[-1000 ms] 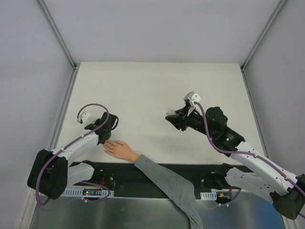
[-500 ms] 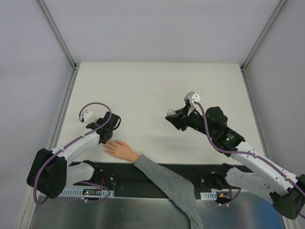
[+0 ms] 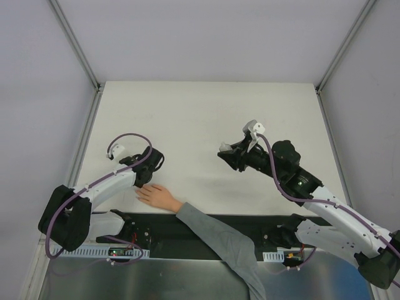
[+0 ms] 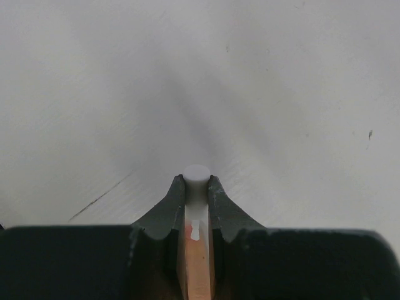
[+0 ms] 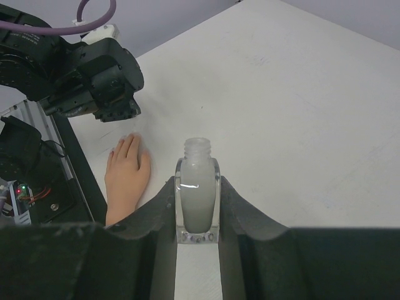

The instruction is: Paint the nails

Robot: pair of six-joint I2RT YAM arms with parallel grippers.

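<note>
A pale hand [image 3: 160,196] with a grey sleeve [image 3: 219,240] lies flat at the table's near edge, fingers pointing left. Its nails [image 5: 122,141] are tiny and hard to make out in the right wrist view. My left gripper [image 3: 152,164] hovers just beyond the fingertips, shut on a white cap [image 4: 197,172] with a thin stem running back between the jaws. My right gripper [image 3: 226,154] is held over the middle of the table, shut on an uncapped whitish polish bottle [image 5: 197,194] with its neck pointing away from the jaws.
The white table [image 3: 206,119] is bordered by metal rails, with grey walls behind. A black strip with electronics [image 3: 125,247] runs along the near edge under the sleeve. The left arm's head [image 5: 94,78] shows in the right wrist view, above the hand.
My left gripper has shifted a little to the right, staying above the hand's fingertips. The right gripper, bottle and hand have hardly moved.
</note>
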